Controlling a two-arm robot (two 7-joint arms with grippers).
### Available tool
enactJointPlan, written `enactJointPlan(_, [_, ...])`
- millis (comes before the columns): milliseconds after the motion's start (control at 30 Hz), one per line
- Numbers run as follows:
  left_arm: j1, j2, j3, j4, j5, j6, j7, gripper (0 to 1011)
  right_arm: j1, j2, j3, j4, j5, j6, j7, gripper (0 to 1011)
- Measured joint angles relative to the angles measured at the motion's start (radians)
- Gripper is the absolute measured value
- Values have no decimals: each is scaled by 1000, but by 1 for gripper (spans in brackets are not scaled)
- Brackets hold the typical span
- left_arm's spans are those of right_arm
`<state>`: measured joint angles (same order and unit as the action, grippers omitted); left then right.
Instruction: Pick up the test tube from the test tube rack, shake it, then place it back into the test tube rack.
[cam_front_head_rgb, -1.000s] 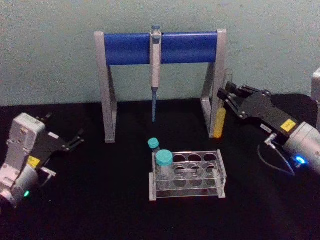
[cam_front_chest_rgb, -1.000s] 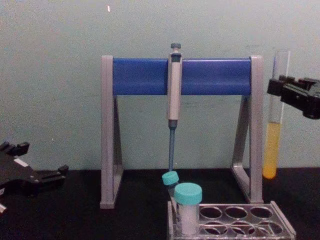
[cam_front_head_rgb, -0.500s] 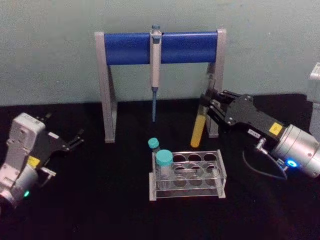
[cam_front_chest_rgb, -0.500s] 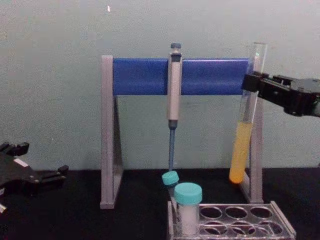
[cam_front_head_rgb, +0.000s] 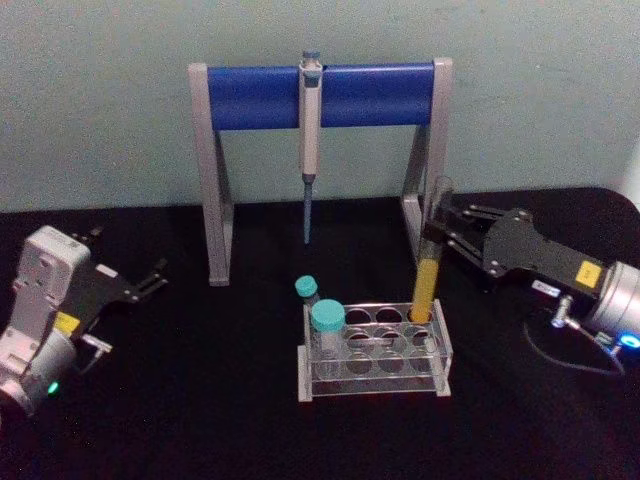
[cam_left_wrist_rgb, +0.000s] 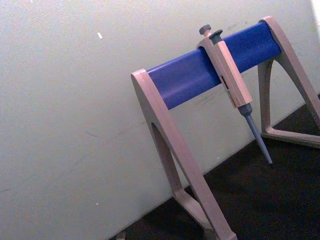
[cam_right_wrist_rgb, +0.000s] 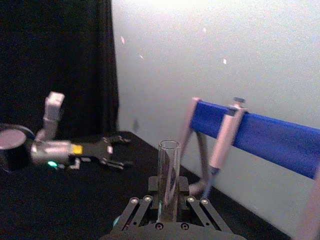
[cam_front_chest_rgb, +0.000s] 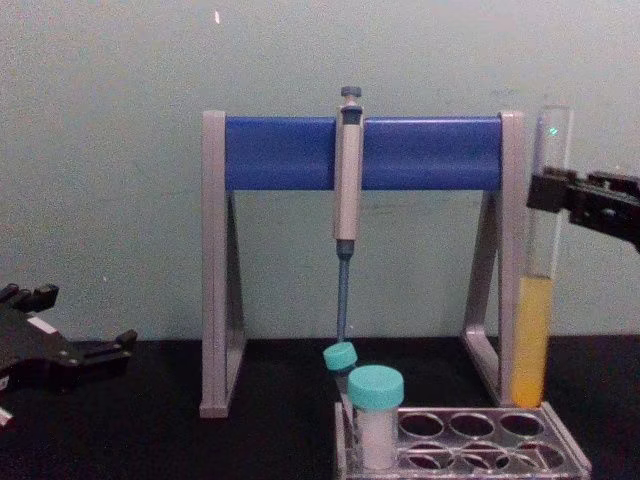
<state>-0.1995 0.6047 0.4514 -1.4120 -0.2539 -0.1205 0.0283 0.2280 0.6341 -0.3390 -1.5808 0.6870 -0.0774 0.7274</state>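
The test tube (cam_front_head_rgb: 430, 262) stands nearly upright with yellow-orange liquid in its lower part. My right gripper (cam_front_head_rgb: 446, 236) is shut on its upper half, reaching in from the right. The tube's round end hangs in the air near the back right corner of the clear test tube rack (cam_front_head_rgb: 372, 388). In the chest view the test tube (cam_front_chest_rgb: 535, 300) hangs by the back rim of the rack (cam_front_chest_rgb: 562, 447), held by the right gripper (cam_front_chest_rgb: 548, 190). The right wrist view shows the tube's open mouth (cam_right_wrist_rgb: 169, 170) rising between my fingers (cam_right_wrist_rgb: 146, 201). My left gripper (cam_front_head_rgb: 150, 279) rests open at the far left.
A grey-and-blue pipette stand (cam_front_head_rgb: 260, 96) with a hanging pipette (cam_front_head_rgb: 310, 130) stands just behind the rack, its right leg (cam_front_head_rgb: 425, 170) close to the tube. Two teal-capped tubes (cam_front_head_rgb: 327, 322) occupy the rack's left end. Black tabletop (cam_front_head_rgb: 200, 400) surrounds the rack.
My right gripper swung the tilted tube back upright, moved it right and toward the rack, so its bottom now hangs near the rack's back right corner. The left arm has not moved.
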Motion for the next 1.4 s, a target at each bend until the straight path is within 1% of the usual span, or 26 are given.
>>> enactJointPlan(100, [0, 0, 0, 0, 0, 0, 0, 1001, -6, 14, 3, -7, -20, -7, -29, 229])
enactJointPlan(133, [0, 0, 0, 0, 0, 0, 0, 1001, -10, 20, 5, -10, -37, -13, -51, 229])
enactJointPlan(200, [0, 0, 0, 0, 0, 0, 0, 1001, -12, 23, 7, -14, -57, -19, -74, 229])
enactJointPlan(233, [0, 0, 0, 0, 0, 0, 0, 1001, -14, 24, 8, -18, -79, -22, -100, 229])
enactJointPlan(333, [0, 0, 0, 0, 0, 0, 0, 1001, -15, 21, 9, -24, -116, -24, -138, 229])
enactJointPlan(367, [0, 0, 0, 0, 0, 0, 0, 1001, -15, 14, 10, -27, -138, -25, -162, 229])
enactJointPlan(433, [0, 0, 0, 0, 0, 0, 0, 1001, -16, 4, 13, -29, -156, -26, -184, 229])
enactJointPlan(467, [0, 0, 0, 0, 0, 0, 0, 1001, -17, -8, 15, -30, -170, -29, -202, 229])
enactJointPlan(633, [0, 0, 0, 0, 0, 0, 0, 1001, -15, -50, 23, -27, -184, -40, -228, 229])
enactJointPlan(667, [0, 0, 0, 0, 0, 0, 0, 1001, -14, -63, 24, -22, -183, -42, -229, 229])
enactJointPlan(767, [0, 0, 0, 0, 0, 0, 0, 1001, -10, -82, 25, -15, -174, -45, -223, 229])
enactJointPlan(800, [0, 0, 0, 0, 0, 0, 0, 1001, -7, -93, 25, -10, -164, -45, -212, 228])
enactJointPlan(867, [0, 0, 0, 0, 0, 0, 0, 1001, -3, -103, 24, -5, -145, -45, -189, 229])
enactJointPlan(933, [0, 0, 0, 0, 0, 0, 0, 1001, -1, -107, 21, -2, -127, -43, -170, 229])
enactJointPlan(967, [0, 0, 0, 0, 0, 0, 0, 1001, 2, -109, 19, 2, -107, -40, -146, 229])
enactJointPlan(1033, [0, 0, 0, 0, 0, 0, 0, 1001, 5, -109, 16, 5, -85, -36, -123, 229])
enactJointPlan(1067, [0, 0, 0, 0, 0, 0, 0, 1001, 7, -106, 13, 7, -63, -31, -97, 229])
enactJointPlan(1133, [0, 0, 0, 0, 0, 0, 0, 1001, 9, -100, 10, 8, -42, -26, -75, 229])
enactJointPlan(1167, [0, 0, 0, 0, 0, 0, 0, 1001, 10, -93, 7, 9, -22, -23, -53, 229])
enactJointPlan(1300, [0, 0, 0, 0, 0, 0, 0, 1001, 10, -72, 2, 9, 5, -19, -17, 229])
enactJointPlan(1367, [0, 0, 0, 0, 0, 0, 0, 1001, 8, -46, -3, 3, 15, -17, 7, 229])
enactJointPlan(1400, [0, 0, 0, 0, 0, 0, 0, 1001, 6, -39, -3, 2, 15, -17, 10, 229])
